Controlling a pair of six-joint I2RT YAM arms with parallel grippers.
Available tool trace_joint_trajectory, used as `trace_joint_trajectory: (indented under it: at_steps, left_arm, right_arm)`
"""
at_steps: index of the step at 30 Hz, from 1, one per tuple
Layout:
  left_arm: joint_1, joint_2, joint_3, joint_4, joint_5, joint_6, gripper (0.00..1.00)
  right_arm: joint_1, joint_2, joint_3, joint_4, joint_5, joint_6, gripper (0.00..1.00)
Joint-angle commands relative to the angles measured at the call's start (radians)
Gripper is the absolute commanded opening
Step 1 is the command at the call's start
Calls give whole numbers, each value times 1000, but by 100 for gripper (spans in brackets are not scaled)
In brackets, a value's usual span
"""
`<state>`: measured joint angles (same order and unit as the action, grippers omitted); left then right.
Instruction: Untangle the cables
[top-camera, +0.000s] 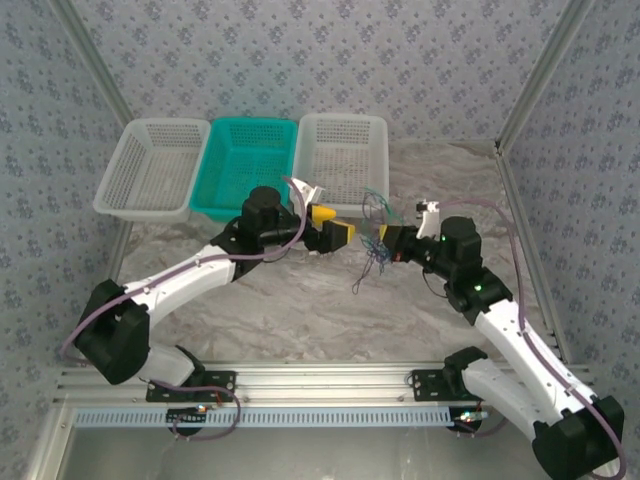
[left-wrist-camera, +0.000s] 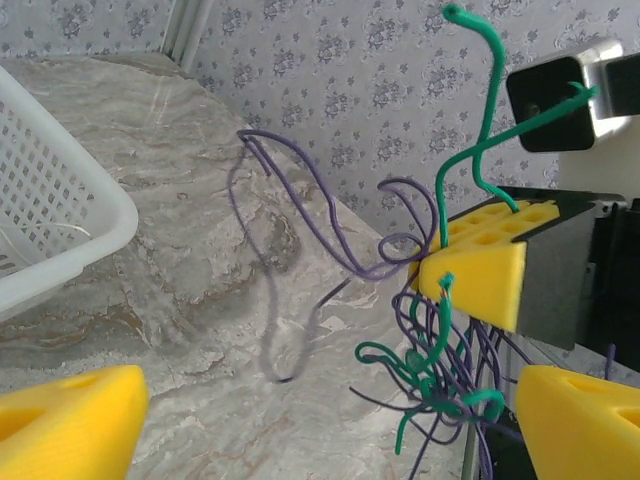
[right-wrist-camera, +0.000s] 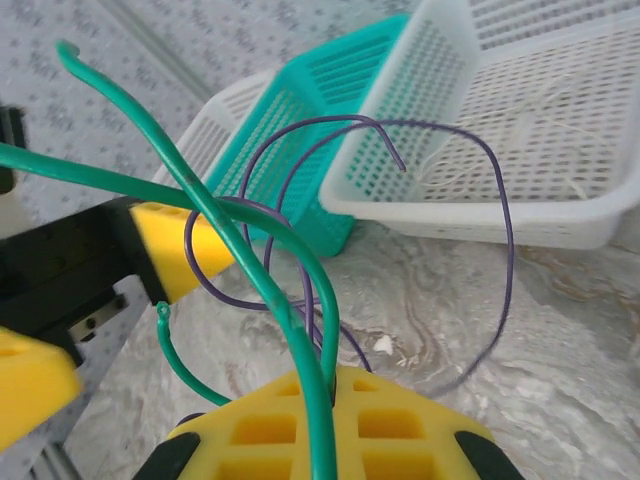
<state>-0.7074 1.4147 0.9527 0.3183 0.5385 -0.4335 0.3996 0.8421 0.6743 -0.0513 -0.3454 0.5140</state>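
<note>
Marbled grey table is lying under flowered walls, with a teal basket sitting between two white baskets across the upper part of the overhead view. Just right of centre, the right gripper is clamping its yellow fingers together on the cables, a bundle of green and purple wires, holding them above the table with loose ends dangling below and curling above. The left gripper is hovering just left of the bundle, fingers spread wide apart.
</note>
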Motion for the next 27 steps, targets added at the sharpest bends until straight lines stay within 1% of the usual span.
trace_joint_trajectory:
  at_steps: [1,3,4,6,7,9,10,11,13,14,21,25,27]
  left_arm:
    - [-4,-12,34,40,8,-15,91]
    - [-2,-18,33,58,-16,-59,90]
    - [-3,-19,33,62,-49,-93,88]
    - [-1,-20,31,57,-138,-169,81]
    - [-1,-19,26,59,-178,-206,74]
    - [2,-14,10,91,-208,-250,57]
    - [2,-11,4,104,-212,-260,44]
    - [3,-6,2,107,-215,-264,29]
    - [3,-7,-5,110,-227,-274,7]
    - [2,-10,-13,119,-229,-276,0]
    - [9,-48,-31,105,-248,-254,0]
    - [45,-96,-46,87,-251,-243,0]
    - [67,-124,-56,79,-250,-238,0]
  right_arm:
    - [33,23,48,44,-75,-89,0]
    - [53,39,55,45,-94,-109,0]
    - [66,47,59,45,-101,-118,0]
    - [84,61,66,47,-99,-126,0]
    - [90,65,67,50,-96,-127,0]
    - [100,69,68,55,-91,-127,0]
    - [103,70,71,56,-83,-128,0]
    - [105,70,71,54,-78,-129,0]
    - [108,69,73,49,-65,-131,0]
    - [110,69,74,42,-56,-132,0]
    - [110,68,50,33,7,-129,0]
    - [104,57,26,-2,119,-125,0]
    - [92,45,7,-18,156,-115,0]
